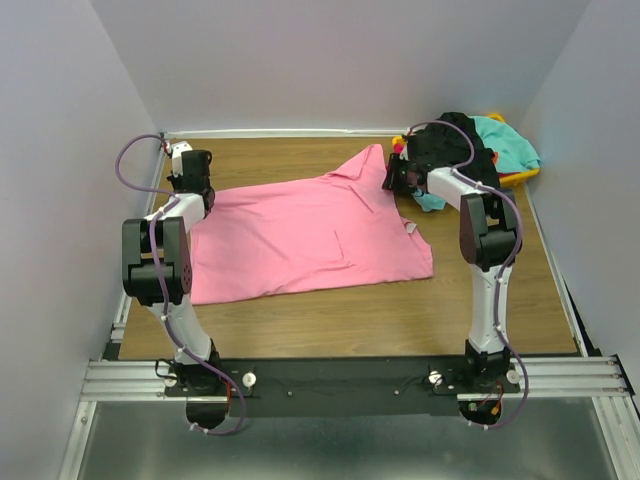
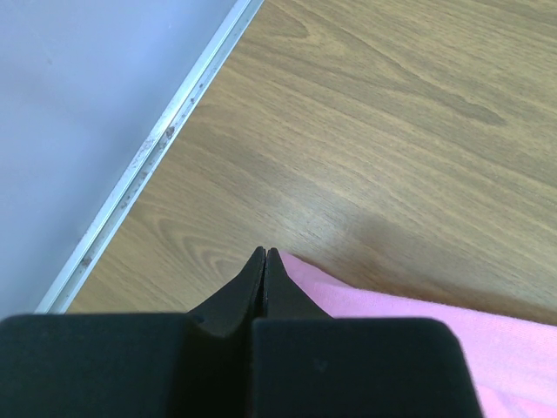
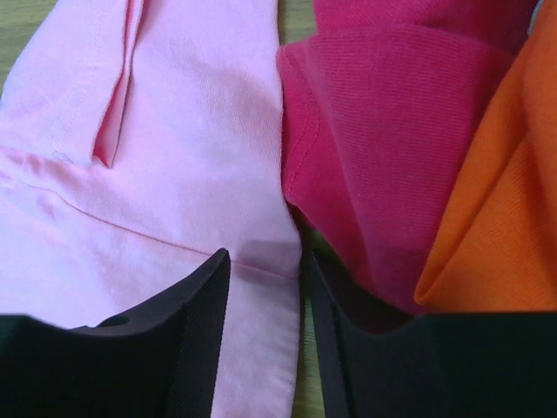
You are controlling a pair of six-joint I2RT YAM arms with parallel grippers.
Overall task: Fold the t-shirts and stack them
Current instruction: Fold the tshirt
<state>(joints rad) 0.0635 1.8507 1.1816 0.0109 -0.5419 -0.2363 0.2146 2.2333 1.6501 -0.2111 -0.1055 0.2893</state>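
A large bright pink t-shirt (image 1: 310,235) lies spread flat across the wooden table. My left gripper (image 1: 197,192) sits at the shirt's far left corner. In the left wrist view this gripper (image 2: 265,252) is shut, with the pink corner (image 2: 435,331) ending right at its tips. My right gripper (image 1: 392,180) is at the shirt's far right part, beside the pile. In the right wrist view its jaws (image 3: 265,257) stand apart astride the pink shirt's edge (image 3: 174,131). A magenta shirt (image 3: 392,131) and an orange shirt (image 3: 505,192) lie just to its right.
At the back right corner, black (image 1: 455,135) and teal (image 1: 510,145) shirts are heaped on a yellow bin (image 1: 520,178). White walls close in the table on the left, the back and the right. A metal rail (image 2: 148,165) runs along the left wall.
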